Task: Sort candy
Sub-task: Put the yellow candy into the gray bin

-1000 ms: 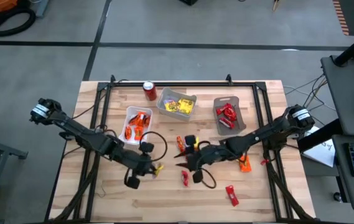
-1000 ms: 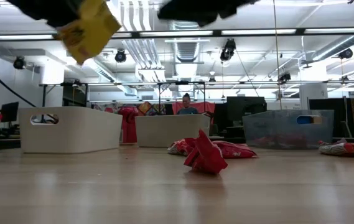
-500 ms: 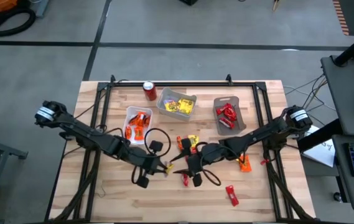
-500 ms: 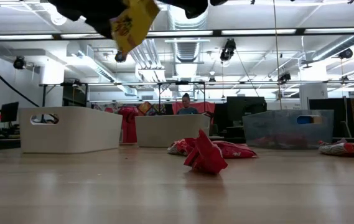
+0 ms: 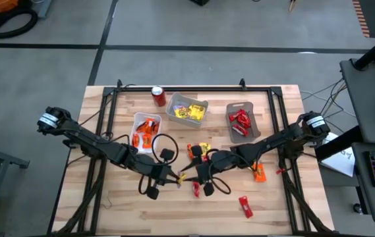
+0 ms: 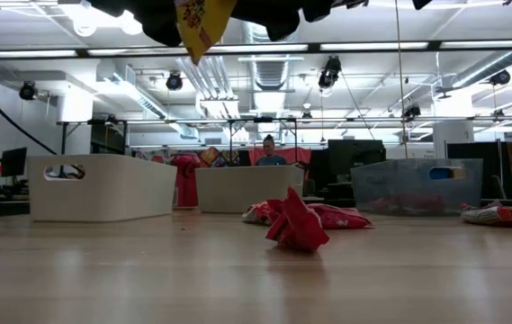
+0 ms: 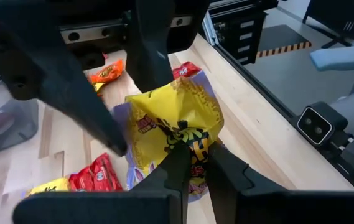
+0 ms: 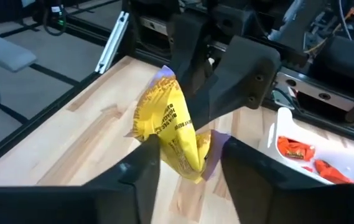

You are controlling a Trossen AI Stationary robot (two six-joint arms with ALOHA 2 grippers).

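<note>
The table (image 5: 273,204) carries three bins along its far side: a white bin (image 5: 136,126) with orange candy, a middle bin (image 5: 177,102) with yellow, and a right bin (image 5: 230,109) with red; a soda can (image 5: 159,96) stands beside them. Both arms reach in to the middle of the table, where their tips meet above the wood. The left gripper (image 7: 192,163) is pinching the lower edge of a yellow candy (image 7: 177,127), fingers pressed together on the wrapper, and holds it in the air. The right gripper (image 8: 186,163) is spread, one finger on either side of the same yellow candy, not yet pressing it as far as can be seen. This looks like a handover, or a two-handed regrasp, of one yellow piece. Next, the right fingers would need to close firmly on the wrapper before the left lets go, and the piece then belongs in the middle bin. Loose candy waits near the arms: a red piece (image 5: 245,207), an orange one (image 5: 259,174), and a small mixed cluster (image 5: 194,153).
</note>
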